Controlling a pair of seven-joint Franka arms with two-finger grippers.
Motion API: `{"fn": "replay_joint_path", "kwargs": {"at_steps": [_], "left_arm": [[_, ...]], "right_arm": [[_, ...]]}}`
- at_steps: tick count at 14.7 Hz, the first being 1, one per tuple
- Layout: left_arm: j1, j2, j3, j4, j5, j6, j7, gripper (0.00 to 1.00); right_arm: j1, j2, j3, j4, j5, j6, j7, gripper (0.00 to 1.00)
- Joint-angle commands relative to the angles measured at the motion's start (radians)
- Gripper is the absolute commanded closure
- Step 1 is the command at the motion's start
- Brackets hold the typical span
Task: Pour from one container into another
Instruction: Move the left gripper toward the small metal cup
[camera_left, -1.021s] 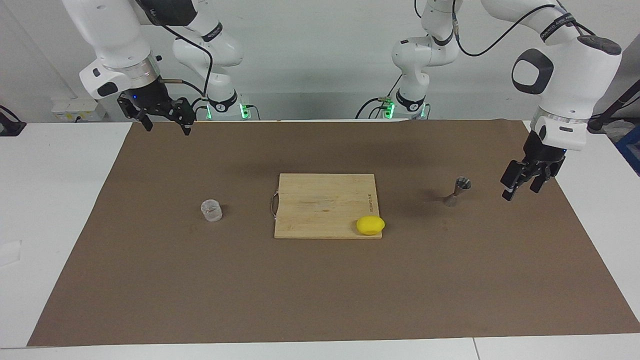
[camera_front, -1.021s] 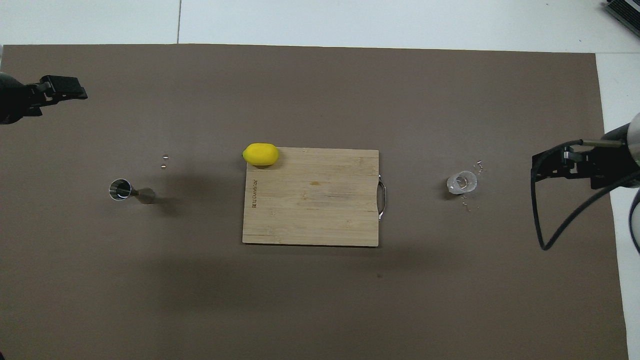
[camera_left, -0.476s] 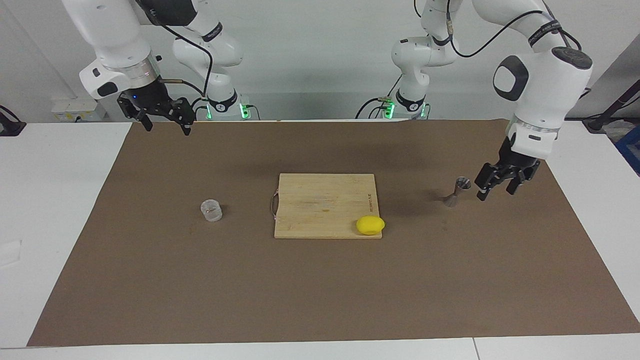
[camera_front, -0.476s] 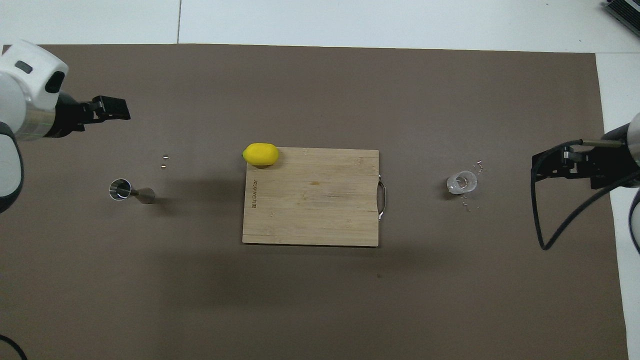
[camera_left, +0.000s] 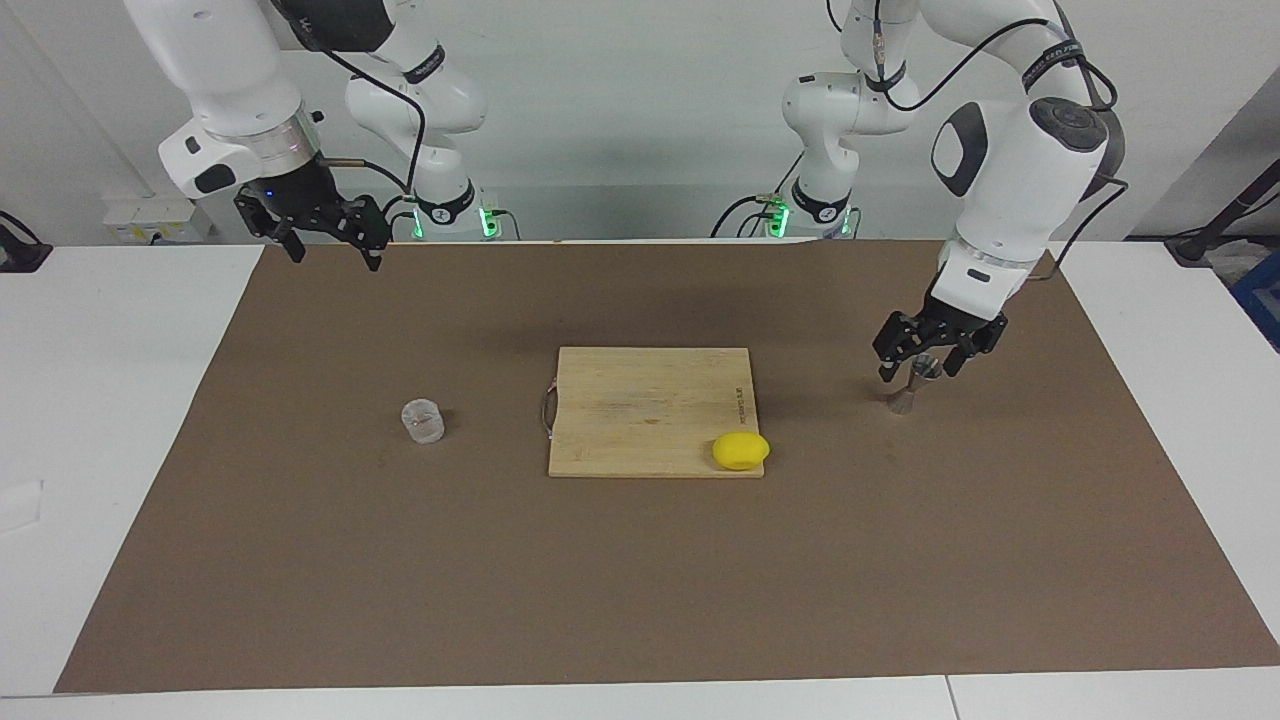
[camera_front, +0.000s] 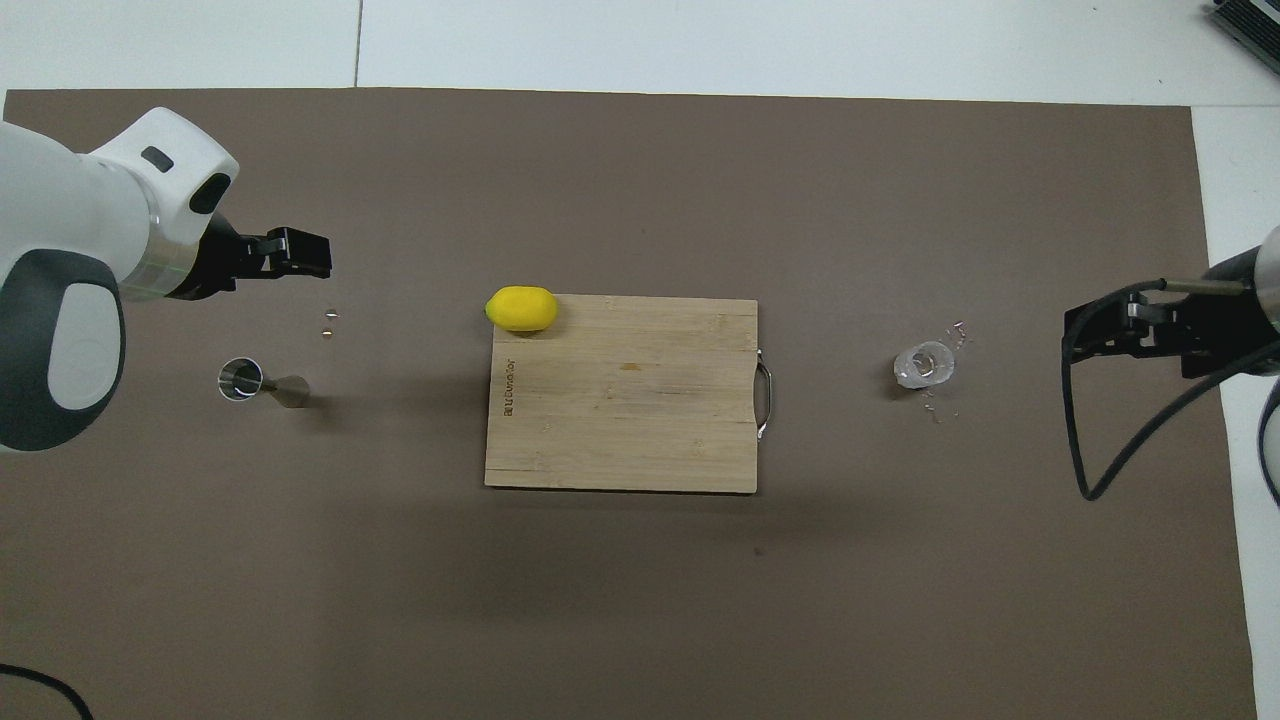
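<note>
Glass (camera_left: 423, 421) and jigger (camera_left: 908, 392) upright, apart.

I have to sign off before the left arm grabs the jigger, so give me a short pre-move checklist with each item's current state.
1. Left pincer open: ok.
2. Left pincer straddling the jigger: not yet; the overhead view shows it offset.
3. Jigger upright on the mat: ok.
4. Glass tumbler upright, untouched: ok.
5. Right pincer open, waiting above the mat's right side: ok.
6. Lemon on the cutting board, apart from both containers: ok.
</note>
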Motion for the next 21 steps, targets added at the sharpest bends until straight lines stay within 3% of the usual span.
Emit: {"fn": "replay_joint_path", "kwargs": {"at_steps": [1,2,4,7,15,19,21], "left_arm": [[-0.005,-0.016,0.013,-0.011,0.018,-0.023,0.003,0.00],[-0.002,-0.014,0.011,-0.004,0.005,-0.032,0.013,0.00],[0.047,-0.008,0.014,-0.002,-0.170,-0.035,0.060,0.00],[0.111,-0.010,0.014,-0.010,-0.307,-0.028,0.197,0.00],[0.285,0.016,0.016,-0.085,-0.669,-0.018,0.750,0.00],[0.316,0.018,0.016,-0.149,-0.836,-0.031,1.005,0.00],[0.343,0.070,0.014,-0.149,-0.907,-0.038,1.190,0.00]], "right_arm": [[-0.010,-0.020,0.001,-0.022,0.022,0.013,0.003,0.00],[-0.010,-0.020,0.001,-0.022,0.022,0.013,0.003,0.00],[-0.010,-0.020,0.001,-0.022,0.022,0.013,0.003,0.00],[-0.010,-0.020,0.001,-0.022,0.022,0.013,0.003,0.00],[-0.010,-0.020,0.001,-0.022,0.022,0.013,0.003,0.00],[-0.010,-0.020,0.001,-0.022,0.022,0.013,0.003,0.00],[-0.010,-0.020,0.001,-0.022,0.022,0.013,0.003,0.00]]}}
